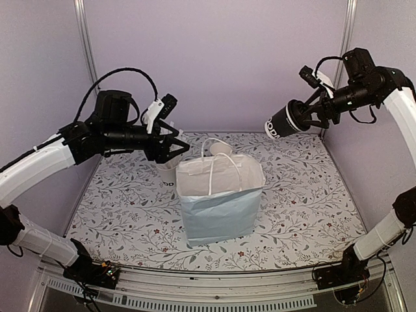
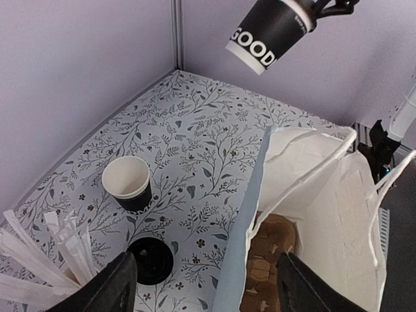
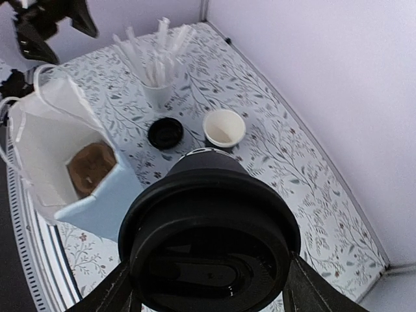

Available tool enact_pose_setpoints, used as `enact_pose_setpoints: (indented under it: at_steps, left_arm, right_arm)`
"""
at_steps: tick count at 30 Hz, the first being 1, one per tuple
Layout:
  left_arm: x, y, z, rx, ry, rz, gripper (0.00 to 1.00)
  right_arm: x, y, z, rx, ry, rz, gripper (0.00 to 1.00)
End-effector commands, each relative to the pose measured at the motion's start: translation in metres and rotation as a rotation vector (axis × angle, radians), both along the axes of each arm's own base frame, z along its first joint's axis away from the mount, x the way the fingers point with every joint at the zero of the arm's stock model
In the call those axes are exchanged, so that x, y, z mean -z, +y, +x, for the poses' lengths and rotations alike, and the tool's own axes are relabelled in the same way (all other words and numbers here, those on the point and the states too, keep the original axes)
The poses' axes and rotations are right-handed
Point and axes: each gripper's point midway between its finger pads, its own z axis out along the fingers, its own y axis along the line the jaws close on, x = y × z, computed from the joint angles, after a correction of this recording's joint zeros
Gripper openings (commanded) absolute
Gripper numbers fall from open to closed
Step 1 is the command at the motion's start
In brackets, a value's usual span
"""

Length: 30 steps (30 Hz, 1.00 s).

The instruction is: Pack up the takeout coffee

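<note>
A pale blue paper bag [image 1: 221, 211] stands open on the floral-printed tablecloth [image 1: 305, 195], holding what looks like a brown cardboard tray [image 3: 91, 166]. Nearby sit a white cup of white straws [image 3: 158, 97] and a flat black round lid [image 3: 165, 132].

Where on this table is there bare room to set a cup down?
Bare floral cloth lies right of the pale blue paper bag and in front of it. Crowded behind the bag: white cup of straws, flat black round lid, open black paper cup.

Bag [image 1: 218, 208] central on the table [image 1: 312, 195], carrier tray [image 2: 270, 250] inside it, straw cup [image 3: 158, 91] behind its left corner, open cup [image 2: 128, 184] behind it, lid [image 2: 150, 260] between those two, lidded cup [image 1: 286, 121] aloft at right rear.
</note>
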Motion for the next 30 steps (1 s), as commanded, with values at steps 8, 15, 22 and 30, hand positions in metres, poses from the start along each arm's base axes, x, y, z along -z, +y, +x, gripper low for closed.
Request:
enact_pose_setpoints:
  at_steps: [8,15,22,30]
  left_arm:
    - [0.018,-0.015,-0.005,0.039,0.087,0.066,0.75]
    - [0.006,-0.021,-0.005,0.038,0.083,0.033,0.75]
    - [-0.001,-0.007,0.012,-0.09,0.043,0.036,0.76]
    - [0.01,0.021,0.032,-0.29,0.029,0.07,0.79]
  right_arm:
    - [-0.028,0.079,-0.1,-0.48,-0.025,0.132,0.64]
    - [-0.016,0.096,-0.125,-0.563,-0.019,0.081,0.64]
    - [0.001,0.115,-0.127,-0.586,-0.026,0.002,0.63]
    - [0.032,0.144,-0.122,-0.604,-0.033,-0.124,0.63]
